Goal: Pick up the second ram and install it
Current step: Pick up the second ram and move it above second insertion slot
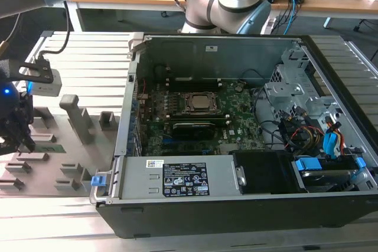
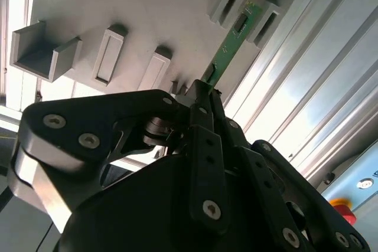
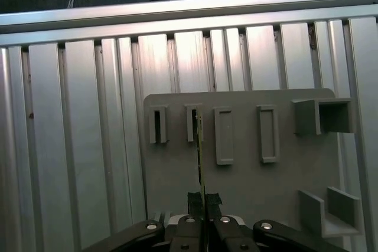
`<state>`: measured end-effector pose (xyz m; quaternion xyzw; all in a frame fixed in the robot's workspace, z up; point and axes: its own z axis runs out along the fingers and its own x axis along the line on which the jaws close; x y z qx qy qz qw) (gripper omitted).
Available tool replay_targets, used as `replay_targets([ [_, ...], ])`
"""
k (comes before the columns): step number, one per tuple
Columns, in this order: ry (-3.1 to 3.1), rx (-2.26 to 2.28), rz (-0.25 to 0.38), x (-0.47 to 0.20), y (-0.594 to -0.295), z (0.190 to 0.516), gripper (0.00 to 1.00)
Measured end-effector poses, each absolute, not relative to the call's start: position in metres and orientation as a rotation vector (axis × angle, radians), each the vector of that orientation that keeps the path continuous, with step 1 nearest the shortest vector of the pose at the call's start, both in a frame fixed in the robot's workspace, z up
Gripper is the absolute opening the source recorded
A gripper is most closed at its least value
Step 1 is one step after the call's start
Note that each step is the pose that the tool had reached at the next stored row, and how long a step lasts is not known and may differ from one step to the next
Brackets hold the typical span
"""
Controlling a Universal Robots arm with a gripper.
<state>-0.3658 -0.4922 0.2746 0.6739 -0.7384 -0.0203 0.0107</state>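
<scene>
The second ram (image 3: 199, 151) is a slim green stick, seen edge-on in the first wrist view. Its far end is free in the air above the grey holder blocks (image 3: 192, 123). In the second wrist view its green face with dark chips (image 2: 232, 44) runs from the fingers towards the holder blocks. My gripper (image 3: 204, 200) is shut on the near end of the stick, one black finger (image 2: 199, 95) on each side. At the exterior view's left, the gripper (image 1: 19, 137) hangs low over the grey holder plate (image 1: 88, 157), with a bit of green board (image 1: 52, 147) beside it.
An open computer case (image 1: 236, 122) lies at the exterior view's middle and right, with the motherboard (image 1: 195, 116), a processor socket and a black expansion card (image 1: 192, 128) inside. Several grey holder blocks (image 1: 77, 116) stand on the plate. Ribbed aluminium table (image 3: 71, 146) surrounds the plate.
</scene>
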Motion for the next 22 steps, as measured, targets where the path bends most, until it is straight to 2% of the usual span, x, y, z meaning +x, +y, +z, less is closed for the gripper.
replay_targets([
  [22, -2.304, 2.103, -0.064, -0.366, -0.492, 0.311, 0.14],
])
